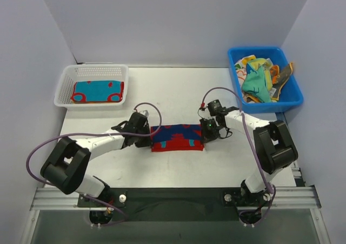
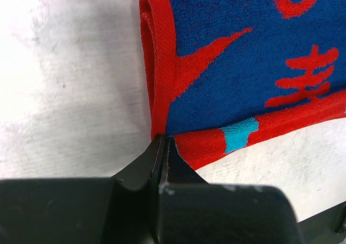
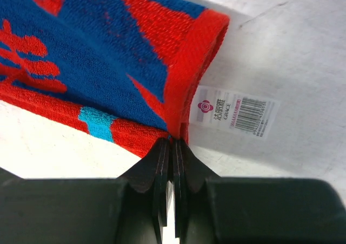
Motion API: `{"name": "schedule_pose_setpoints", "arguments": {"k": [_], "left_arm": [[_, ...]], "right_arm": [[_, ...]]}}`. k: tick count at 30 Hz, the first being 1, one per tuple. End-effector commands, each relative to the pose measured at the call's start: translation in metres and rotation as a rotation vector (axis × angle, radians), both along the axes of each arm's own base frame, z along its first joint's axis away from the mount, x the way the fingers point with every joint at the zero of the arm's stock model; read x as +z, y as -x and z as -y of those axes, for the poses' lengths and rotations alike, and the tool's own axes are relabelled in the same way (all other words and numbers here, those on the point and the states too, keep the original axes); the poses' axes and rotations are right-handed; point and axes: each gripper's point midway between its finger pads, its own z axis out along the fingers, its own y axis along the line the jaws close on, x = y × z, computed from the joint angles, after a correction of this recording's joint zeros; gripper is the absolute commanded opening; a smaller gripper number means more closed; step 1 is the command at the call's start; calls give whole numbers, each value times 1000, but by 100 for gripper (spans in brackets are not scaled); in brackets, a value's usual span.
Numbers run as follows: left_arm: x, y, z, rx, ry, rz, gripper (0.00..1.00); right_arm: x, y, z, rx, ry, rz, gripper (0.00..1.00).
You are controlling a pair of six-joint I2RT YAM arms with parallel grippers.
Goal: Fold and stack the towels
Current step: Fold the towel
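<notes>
The red-blue towel (image 1: 177, 137) lay folded in a flat band in the middle of the table (image 1: 178, 92), its long side running left to right between the two arms. The left gripper (image 1: 145, 137) sat at its left end and the right gripper (image 1: 207, 131) at its right end, each low on the table.

In the left wrist view the jaws were pressed together with no gap, and the near left corner of the towel (image 2: 243, 65) ran into their tips (image 2: 162, 146); the folded red hem stood just beyond them. In the right wrist view the jaws were likewise closed tight (image 3: 172, 146) on the near right corner of the towel (image 3: 108, 54), where the red border met the fingertips. A white label (image 3: 235, 114) with a barcode lay flat on the table, touching that right edge just beside the jaws.

At the back left stood a white basket (image 1: 92, 67) holding a teal towel (image 1: 97, 91) with a red border, laid flat. At the back right a blue bin (image 1: 257, 50) held a heap of towels (image 1: 259, 81), crumpled, some hanging over its right rim. Both containers were well apart from the grippers, and nothing lay between them and the towel but bare table. Purple cables looped over each arm above the towel's ends.
</notes>
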Motion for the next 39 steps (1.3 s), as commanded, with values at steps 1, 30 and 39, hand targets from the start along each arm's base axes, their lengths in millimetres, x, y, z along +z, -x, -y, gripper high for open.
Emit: {"name": "schedule_pose_setpoints", "arguments": {"k": [1, 30, 39], "left_arm": [[-12, -4, -9, 26, -73, -54, 0], [122, -38, 8, 35, 110, 205, 69], [96, -69, 63, 13, 125, 146, 52]], "right_arm": [[-5, 2, 6, -48, 5, -87, 0], [116, -33, -40, -62, -139, 259, 35], [83, -63, -74, -228, -242, 233, 29]]}}
